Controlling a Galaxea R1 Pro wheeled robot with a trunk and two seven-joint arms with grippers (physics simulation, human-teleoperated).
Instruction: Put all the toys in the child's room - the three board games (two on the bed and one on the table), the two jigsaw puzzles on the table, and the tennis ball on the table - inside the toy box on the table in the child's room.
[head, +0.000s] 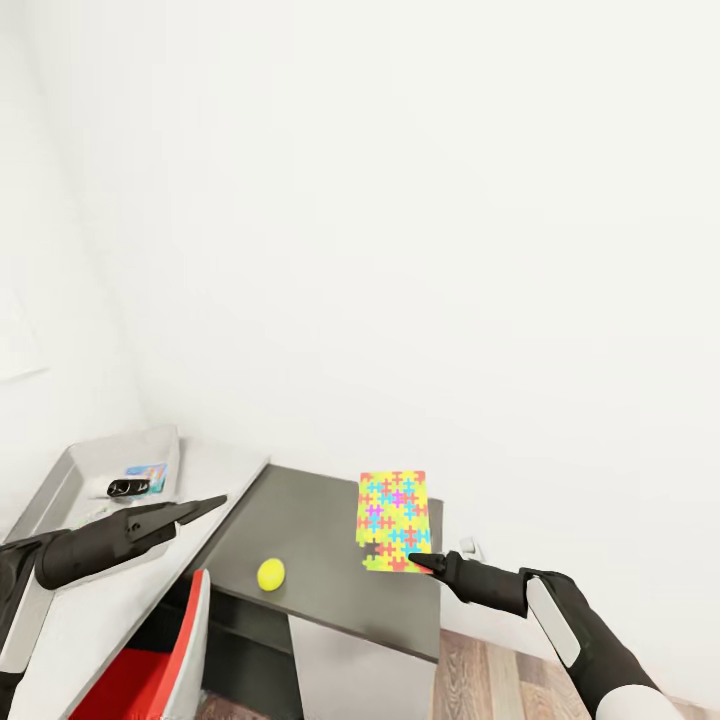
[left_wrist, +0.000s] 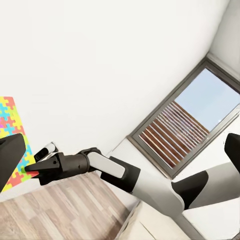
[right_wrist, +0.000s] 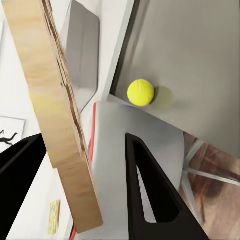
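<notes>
My right gripper (head: 415, 558) is shut on the lower corner of a jigsaw puzzle (head: 395, 520), a bright slab held upright above the dark grey cabinet (head: 330, 560). Its wooden back (right_wrist: 55, 100) shows between the right fingers (right_wrist: 150, 190). The tennis ball (head: 271, 574) lies on the cabinet top, lower and to the left of the puzzle. The toy box (head: 80, 465) sits on the white table (head: 220, 475) at the left, with a light blue board game (head: 147, 470) inside. My left gripper (head: 215, 503) hovers open over the table beside the box. The bed is out of view.
A red and white chair (head: 160, 670) stands below the table's edge, next to the cabinet. White walls close off the corner behind. Wood floor (head: 500, 680) shows to the right of the cabinet. The small dark object (head: 128, 487) in front of the toy box is my left wrist camera.
</notes>
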